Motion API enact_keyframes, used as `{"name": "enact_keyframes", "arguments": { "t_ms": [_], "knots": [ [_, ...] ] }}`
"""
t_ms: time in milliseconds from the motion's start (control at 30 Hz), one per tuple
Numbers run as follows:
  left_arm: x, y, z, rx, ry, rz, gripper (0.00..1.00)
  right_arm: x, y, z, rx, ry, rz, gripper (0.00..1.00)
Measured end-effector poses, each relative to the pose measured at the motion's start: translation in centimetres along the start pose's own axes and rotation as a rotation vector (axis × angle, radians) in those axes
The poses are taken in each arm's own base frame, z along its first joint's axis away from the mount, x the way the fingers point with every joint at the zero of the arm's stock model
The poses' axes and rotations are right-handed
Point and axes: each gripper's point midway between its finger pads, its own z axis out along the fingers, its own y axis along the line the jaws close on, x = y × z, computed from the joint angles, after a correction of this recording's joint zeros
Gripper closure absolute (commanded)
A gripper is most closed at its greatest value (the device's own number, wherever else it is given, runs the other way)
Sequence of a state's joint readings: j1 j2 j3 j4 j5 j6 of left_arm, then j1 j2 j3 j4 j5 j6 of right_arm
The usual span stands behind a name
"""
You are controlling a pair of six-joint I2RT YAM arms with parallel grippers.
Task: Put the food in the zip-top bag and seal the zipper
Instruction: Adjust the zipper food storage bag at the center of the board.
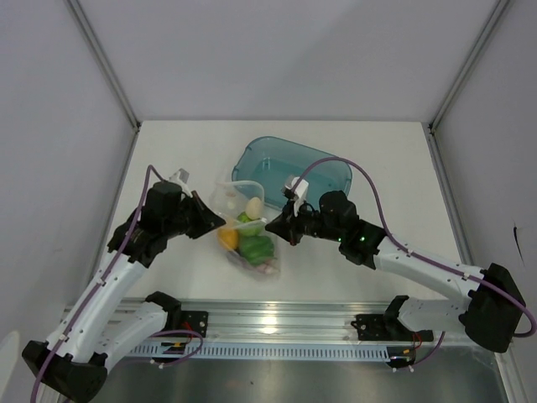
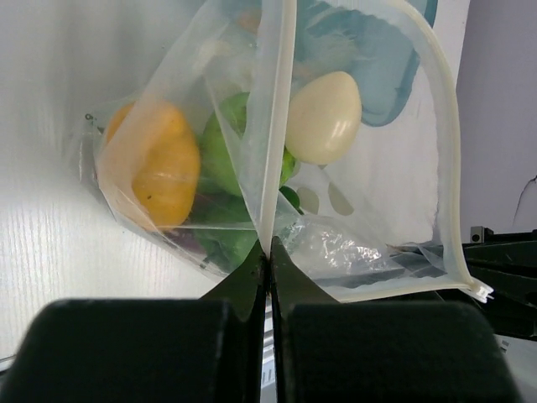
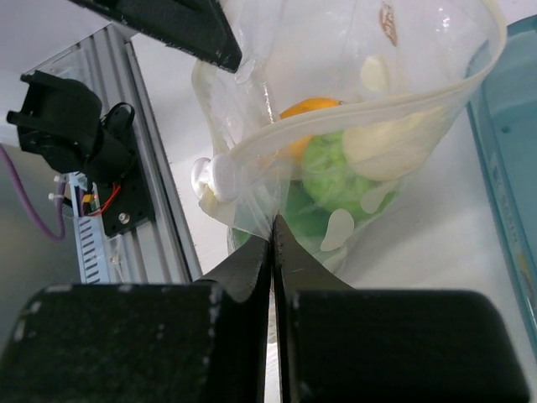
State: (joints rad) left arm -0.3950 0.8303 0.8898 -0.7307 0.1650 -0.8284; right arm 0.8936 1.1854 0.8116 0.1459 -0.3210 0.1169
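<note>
1. Left gripper [image 2: 268,254]: clenched on the clear crinkly plastic zip-top bag [image 1: 248,252], pinching film right at the mouth strip. Right gripper [image 3: 273,233]: clenched on the same bag, opposite side.
2. The bag sits mid-tabletop [image 1: 168,151], just on the near side of the translucent teal rectangular tray [image 1: 323,164]. It is strung between your two grippers, left one on its left side and right one on its right.
3. Food is inside. The white plastic egg [image 2: 323,117] rides highest, near the mouth. The yellow-orange piece [image 2: 159,164] and green peppers [image 2: 228,147] sit deeper.
4. Key relation: the thin pale zipper strip [image 3: 377,105] runs roughly left–right, gripper to gripper, with the mouth facing the tabletop's far edge. Its two halves stand apart in an open loop, so it is not sealed.
5. There is a white nub [image 3: 214,176] at the strip's end, just beside the right fingertips. Can't tell if it's a slider.
6. My read: the closing press has to travel along that left–right axis. Both arms are equally near, each at one end, so you'd likely anchor with one and run the other.
</note>
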Motion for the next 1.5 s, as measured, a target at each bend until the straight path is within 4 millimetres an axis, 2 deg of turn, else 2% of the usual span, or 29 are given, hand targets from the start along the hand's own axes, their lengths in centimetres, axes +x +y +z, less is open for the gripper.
{"name": "enact_keyframes", "arguments": {
  "t_ms": [100,133,200,267,333,500,567,633,667,800,867,900,933,1000,1033,1133,1233,1300,1367,1500],
  "knots": [
    [-0.2,-0.3,-0.4,0.004,-0.001,0.007,0.99,0.1,0.5,0.0,-0.035,0.006,-0.002,1.0],
    [-0.2,-0.5,-0.6,0.007,-0.001,0.007,0.99,0.2,0.7,0.0,-0.044,0.01,-0.003,0.87],
    [-0.3,-0.8,-1.1,0.011,0.002,-0.005,0.99,0.5,0.8,0.1,-0.057,0.018,0.0,0.77],
    [-0.3,-1.6,-1.8,0.035,0.005,-0.026,0.99,0.7,0.9,0.4,-0.066,0.025,0.001,0.6],
    [-0.2,-2.3,-2.5,0.065,0.009,-0.05,0.99,1.0,1.1,0.7,-0.073,0.027,0.001,0.53],
    [0.0,-3.6,-4.2,0.132,-0.005,-0.117,0.99,1.5,1.4,2.2,-0.064,0.009,0.011,0.48],
    [0.1,-3.7,-4.8,0.155,-0.014,-0.132,1.0,1.9,1.3,2.9,-0.047,-0.001,0.026,0.55],
    [0.3,-3.8,-5.1,0.166,-0.016,-0.14,0.99,2.6,1.1,3.6,-0.031,0.0,0.043,0.91],
    [0.3,-3.9,-5.1,0.17,-0.014,-0.143,0.99,2.9,0.9,4.0,-0.021,0.002,0.052,0.99],
    [0.7,-3.7,-4.6,0.163,0.013,-0.146,0.99,3.7,0.5,4.9,0.016,0.007,0.087,1.0],
    [0.9,-3.4,-4.3,0.153,0.021,-0.14,0.96,3.6,0.3,4.9,0.03,0.007,0.088,1.0],
    [1.0,-3.3,-4.1,0.147,0.024,-0.135,0.91,3.6,0.2,4.8,0.038,0.012,0.085,1.0],
    [1.0,-3.1,-4.0,0.141,0.025,-0.127,0.77,3.6,0.1,4.7,0.043,0.017,0.082,1.0],
    [0.9,-2.8,-3.9,0.128,0.019,-0.104,0.57,2.9,-0.1,4.0,0.05,0.024,0.074,1.0],
    [0.8,-2.4,-3.7,0.111,0.007,-0.084,0.41,2.4,-0.3,3.5,0.048,0.021,0.07,1.0],
    [0.5,-1.3,-3.5,0.066,-0.02,-0.042,0.27,-0.3,-1.0,1.6,0.045,-0.003,0.043,1.0],
    [0.0,-0.8,-3.7,0.04,-0.042,0.017,0.24,-2.5,-1.3,0.0,0.021,-0.003,0.005,1.0],
    [-0.5,-1.4,-4.1,0.062,-0.056,0.069,0.22,-3.3,-1.4,-0.9,-0.008,0.015,-0.017,1.0],
    [-1.3,-3.1,-4.8,0.124,-0.077,0.131,0.22,-3.5,-1.1,-1.5,-0.048,0.047,-0.039,1.0],
    [-2.7,-7.9,-6.7,0.311,-0.104,0.253,0.22,-2.7,0.1,-2.0,-0.149,0.141,-0.055,1.0]
  ]
}}
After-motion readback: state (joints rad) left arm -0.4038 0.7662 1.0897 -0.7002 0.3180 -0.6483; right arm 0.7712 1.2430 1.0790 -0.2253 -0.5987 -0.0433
